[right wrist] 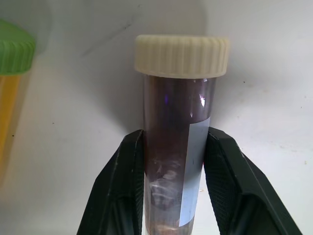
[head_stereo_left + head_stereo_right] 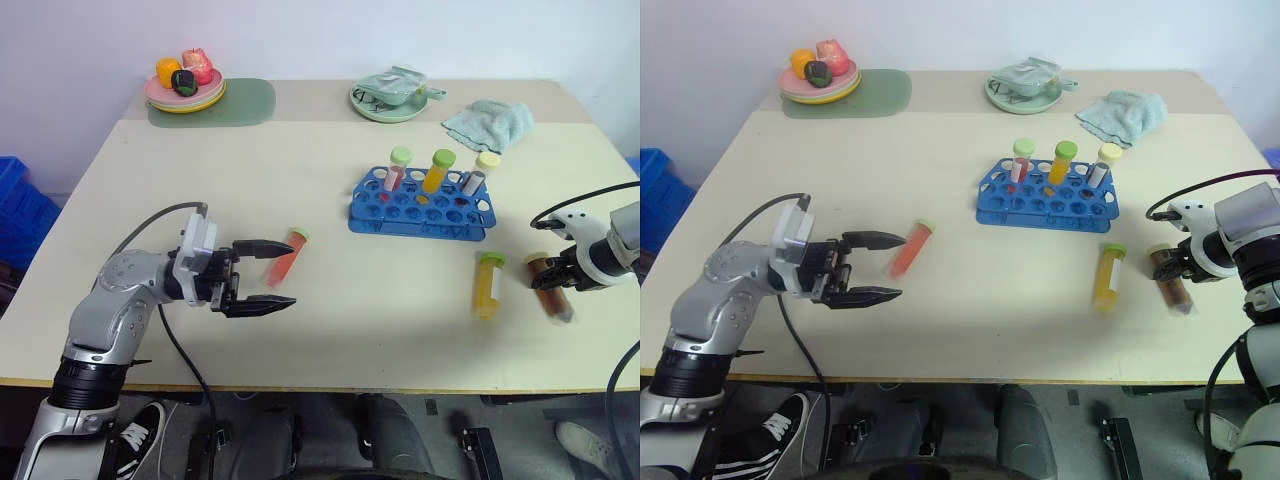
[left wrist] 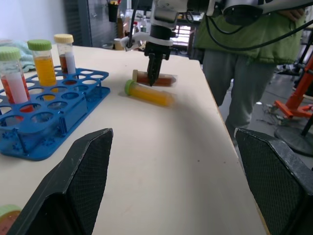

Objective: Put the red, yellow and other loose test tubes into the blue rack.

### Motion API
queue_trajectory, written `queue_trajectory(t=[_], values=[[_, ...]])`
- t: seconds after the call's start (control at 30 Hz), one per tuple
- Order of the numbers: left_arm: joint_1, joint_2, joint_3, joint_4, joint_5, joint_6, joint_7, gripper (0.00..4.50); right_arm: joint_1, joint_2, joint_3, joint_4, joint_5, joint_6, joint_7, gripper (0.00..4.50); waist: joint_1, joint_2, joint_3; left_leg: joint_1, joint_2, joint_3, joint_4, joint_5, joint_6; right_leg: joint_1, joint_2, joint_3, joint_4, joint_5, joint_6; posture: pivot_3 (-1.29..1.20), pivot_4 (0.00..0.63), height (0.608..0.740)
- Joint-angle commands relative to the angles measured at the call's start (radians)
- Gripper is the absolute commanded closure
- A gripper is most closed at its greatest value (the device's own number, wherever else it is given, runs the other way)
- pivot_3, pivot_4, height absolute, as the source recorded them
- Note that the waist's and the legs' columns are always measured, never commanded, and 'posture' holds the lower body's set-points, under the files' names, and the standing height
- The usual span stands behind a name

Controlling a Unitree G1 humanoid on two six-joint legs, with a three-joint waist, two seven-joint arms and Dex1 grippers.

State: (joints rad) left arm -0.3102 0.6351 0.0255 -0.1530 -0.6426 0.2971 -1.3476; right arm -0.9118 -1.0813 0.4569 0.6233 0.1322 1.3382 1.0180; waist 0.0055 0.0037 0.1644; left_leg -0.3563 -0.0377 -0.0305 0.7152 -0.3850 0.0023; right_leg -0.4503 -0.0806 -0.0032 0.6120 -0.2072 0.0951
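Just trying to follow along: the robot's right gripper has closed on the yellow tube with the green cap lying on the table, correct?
Not quite. The right gripper has closed on the dark brown tube with the cream cap, as the right wrist view shows. The yellow tube with the green cap lies loose on the table beside it.

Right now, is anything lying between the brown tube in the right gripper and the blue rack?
Mostly no. The right gripper is shut on the brown tube. The yellow tube lies on the table beside it, just off the straight line to the blue rack. Lifted first, the brown tube should pass above it.
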Motion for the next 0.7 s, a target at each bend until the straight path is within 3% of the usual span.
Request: queue_trajectory(t=[0.03,0.3,0.5,0.63,0.7], values=[[-0.016,0.014,0.029,-0.009,-0.014,-0.009,-0.006,0.38,0.0,-0.019,-0.033,-0.033,-0.001,0.015,0.002,3.67,0.0,0.0,0.0,0.0,0.0,0.0,0.0,0.0,0.0,0.0,0.0,0.0,0.0,0.0,0.0,0.0,0.15,0.74],[-0.022,0.02,0.032,-0.007,-0.022,-0.004,-0.008,0.38,-0.001,-0.046,-0.1,-0.064,0.01,0.032,-0.014,3.67,0.001,0.0,0.0,0.0,0.0,0.0,0.0,0.0,0.0,0.0,0.0,0.0,0.0,0.0,0.0,0.0,0.15,0.74],[-0.035,0.021,0.041,0.014,-0.019,-0.013,-0.008,0.38,0.049,-0.112,-0.212,-0.222,0.042,0.03,-0.036,3.67,0.003,0.001,0.0,0.0,0.0,0.0,0.0,0.0,0.0,0.0,0.0,0.0,0.0,0.0,0.0,0.0,0.15,0.74],[-0.049,0.008,0.039,0.043,-0.011,-0.031,-0.012,0.38,0.097,-0.003,-0.569,-0.354,0.079,0.059,-0.2,3.67,0.002,0.001,0.0,0.0,0.0,0.0,0.0,0.0,0.0,0.0,0.0,0.0,0.0,0.0,0.0,0.0,0.15,0.74],[-0.066,0.001,0.037,0.063,-0.002,-0.042,-0.012,0.38,0.159,0.111,-0.793,-0.49,0.1,0.064,-0.279,3.67,0.005,0.0,0.0,0.0,0.0,0.0,0.0,0.0,0.0,0.0,0.0,0.0,0.001,0.0,0.0,0.0,0.15,0.74]])
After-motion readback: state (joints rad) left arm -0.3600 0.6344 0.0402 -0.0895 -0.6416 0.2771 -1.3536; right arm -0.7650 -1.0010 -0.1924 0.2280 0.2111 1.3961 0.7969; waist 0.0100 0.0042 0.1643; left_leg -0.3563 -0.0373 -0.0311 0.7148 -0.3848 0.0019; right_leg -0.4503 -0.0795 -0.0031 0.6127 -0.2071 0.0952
